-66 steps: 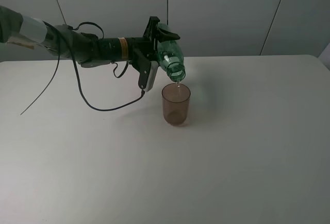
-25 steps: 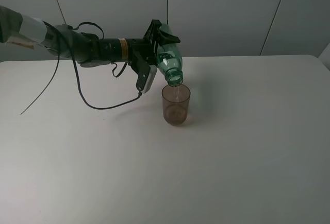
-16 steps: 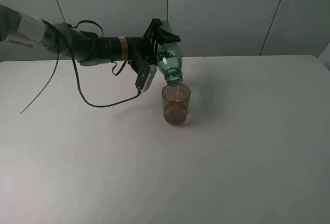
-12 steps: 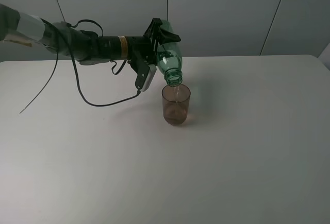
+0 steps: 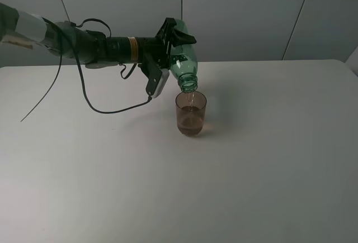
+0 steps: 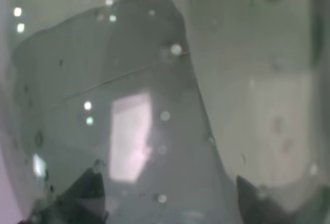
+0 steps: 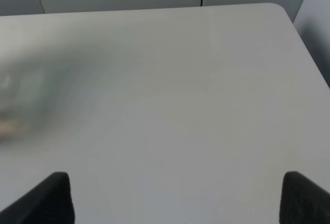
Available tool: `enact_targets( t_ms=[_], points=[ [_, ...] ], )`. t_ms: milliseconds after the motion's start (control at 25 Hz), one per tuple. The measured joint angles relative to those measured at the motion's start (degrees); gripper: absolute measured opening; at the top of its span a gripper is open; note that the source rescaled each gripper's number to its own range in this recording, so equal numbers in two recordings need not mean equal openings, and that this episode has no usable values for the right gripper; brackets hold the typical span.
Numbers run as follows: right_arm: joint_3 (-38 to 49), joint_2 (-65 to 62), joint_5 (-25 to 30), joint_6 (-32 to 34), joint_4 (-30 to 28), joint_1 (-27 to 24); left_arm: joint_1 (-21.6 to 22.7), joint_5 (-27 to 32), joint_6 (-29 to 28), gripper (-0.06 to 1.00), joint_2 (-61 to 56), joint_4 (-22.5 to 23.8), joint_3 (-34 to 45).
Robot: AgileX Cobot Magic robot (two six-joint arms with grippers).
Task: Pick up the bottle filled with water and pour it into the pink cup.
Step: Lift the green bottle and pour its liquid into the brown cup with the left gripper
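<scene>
My left gripper (image 5: 177,37) is shut on the body of the green bottle (image 5: 183,63), which tilts steeply with its open neck pointing down just above the rim of the pink cup (image 5: 191,114). The cup stands upright on the white table, with liquid in its lower half. In the left wrist view the bottle's wet green wall (image 6: 154,105) fills the frame, and the dark fingertips (image 6: 85,193) press on either side of it. My right gripper (image 7: 178,203) shows only in the right wrist view, open over bare table.
A black cable (image 5: 112,109) hangs from the left arm and loops back up to the left gripper. A grey panelled wall (image 5: 240,14) rises behind the table's far edge. The bottle shows as a green blur (image 7: 20,95) at the edge of the right wrist view.
The left gripper has turned a little and the bottle has tipped steeper, its neck staying over the cup. The liquid in the cup has risen.
</scene>
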Motion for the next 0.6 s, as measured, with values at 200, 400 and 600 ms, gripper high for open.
enact_targets(
  t_ms=[200,400,600],
  points=[
    [0.00,0.00,0.00,0.00,0.00,0.00,0.00,0.00,0.22,0.01,-0.25,0.00,0.00],
    [0.00,0.00,0.00,0.00,0.00,0.00,-0.38,0.68,1.31,0.00,-0.62,0.12,0.00],
    [0.00,0.00,0.00,0.00,0.00,0.00,-0.98,0.83,1.86,0.00,-0.97,0.23,0.00]
  ],
)
